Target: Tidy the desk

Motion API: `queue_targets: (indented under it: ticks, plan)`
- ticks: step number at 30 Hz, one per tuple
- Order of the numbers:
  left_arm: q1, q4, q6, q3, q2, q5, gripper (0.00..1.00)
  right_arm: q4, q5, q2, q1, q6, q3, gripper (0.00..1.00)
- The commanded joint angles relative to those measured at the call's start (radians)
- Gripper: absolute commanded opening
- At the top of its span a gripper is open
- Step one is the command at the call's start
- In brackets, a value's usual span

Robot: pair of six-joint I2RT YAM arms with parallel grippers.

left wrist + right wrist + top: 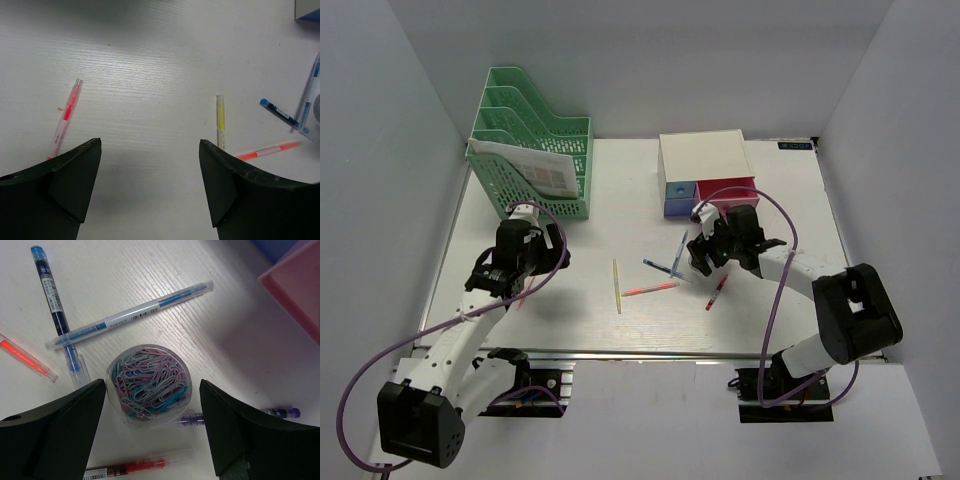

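Directly beneath the wide-open right hand (152,407) sits a paperclip tub (148,382).

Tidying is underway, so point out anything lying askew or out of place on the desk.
Pens lie scattered at stray angles on the desk: a yellow pen, an orange pen, a red pen, and two blue pens crossed. A tub of paper clips sits among them, between the right fingers. Nothing looks spilled.

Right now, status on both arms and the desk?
Left gripper open, empty. Right gripper open, straddling paperclip tub. Pens loose on desk, some crowding tub.
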Motion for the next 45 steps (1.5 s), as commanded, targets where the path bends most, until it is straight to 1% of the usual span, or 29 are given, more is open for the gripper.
queue_targets:
  ticks: [1,2,4,5,6,10,11,12,15,19,20,21,23,25,27,30,31,33,34,37,40,45]
  plan:
    - [-0.004,0.016,0.006,0.0,-0.025,0.019,0.89,0.05,0.02,0.008,0.014,0.0,0.015,0.81]
    - [-0.004,0.016,0.006,0.0,-0.025,0.019,0.89,0.056,0.02,0.008,0.012,-0.003,0.01,0.76]
    - [-0.004,0.016,0.006,0.0,-0.026,0.019,0.89,0.059,0.02,0.01,0.017,-0.008,0.012,0.7]
    - [-0.004,0.016,0.008,0.002,-0.029,0.019,0.89,0.06,0.017,0.01,0.02,-0.012,0.01,0.64]
    - [-0.004,0.016,0.008,0.0,-0.029,0.019,0.88,0.058,0.014,0.01,0.017,-0.018,0.007,0.59]
    - [-0.004,0.016,0.006,0.0,-0.031,0.019,0.89,0.038,0.01,-0.001,0.018,-0.034,0.013,0.45]
    - [-0.004,0.016,0.008,-0.001,-0.029,0.019,0.89,0.033,0.0,-0.005,0.017,-0.037,0.015,0.38]
    - [-0.004,0.019,0.006,-0.001,-0.031,0.021,0.89,0.015,-0.007,-0.019,-0.001,-0.041,0.018,0.34]
    - [-0.004,0.019,0.008,-0.003,-0.031,0.024,0.88,-0.017,-0.047,-0.076,0.009,-0.064,0.027,0.21]
    - [-0.004,0.022,0.009,-0.004,-0.033,0.031,0.89,-0.162,-0.165,-0.191,0.006,-0.11,0.08,0.08]
    - [-0.004,0.023,0.009,-0.004,-0.033,0.031,0.89,-0.183,-0.2,-0.211,0.008,-0.115,0.097,0.06]
    - [-0.004,0.023,0.011,-0.004,-0.031,0.031,0.89,-0.204,-0.213,-0.246,0.006,-0.113,0.116,0.05]
    - [-0.004,0.025,0.014,-0.006,-0.026,0.031,0.88,-0.264,-0.23,-0.266,0.008,-0.112,0.188,0.04]
    - [-0.004,0.025,0.015,-0.006,-0.026,0.031,0.89,-0.279,-0.242,-0.291,0.008,-0.101,0.231,0.04]
    - [-0.004,0.028,0.015,-0.006,-0.028,0.065,0.89,-0.278,-0.244,-0.303,0.002,-0.092,0.288,0.04]
    - [-0.004,0.028,0.015,-0.007,-0.029,0.065,0.88,-0.224,-0.158,-0.288,-0.006,-0.04,0.357,0.03]
    - [-0.004,0.028,0.015,-0.006,-0.032,0.067,0.89,-0.209,-0.082,-0.282,-0.005,-0.023,0.373,0.0]
    - [-0.004,0.028,0.017,-0.009,-0.034,0.067,0.88,-0.163,-0.011,-0.248,-0.021,0.011,0.418,0.0]
    - [-0.004,0.028,0.017,-0.009,-0.034,0.068,0.88,-0.149,0.061,-0.236,-0.026,0.022,0.43,0.0]
    - [-0.004,0.027,0.017,-0.009,-0.036,0.07,0.89,-0.109,0.138,-0.191,-0.054,0.051,0.453,0.0]
    - [-0.004,0.03,0.018,-0.009,-0.034,0.07,0.88,-0.069,0.16,-0.159,-0.081,0.057,0.446,0.0]
    - [-0.004,0.031,0.019,-0.009,-0.037,0.076,0.88,-0.071,0.14,-0.099,-0.117,0.061,0.455,0.0]
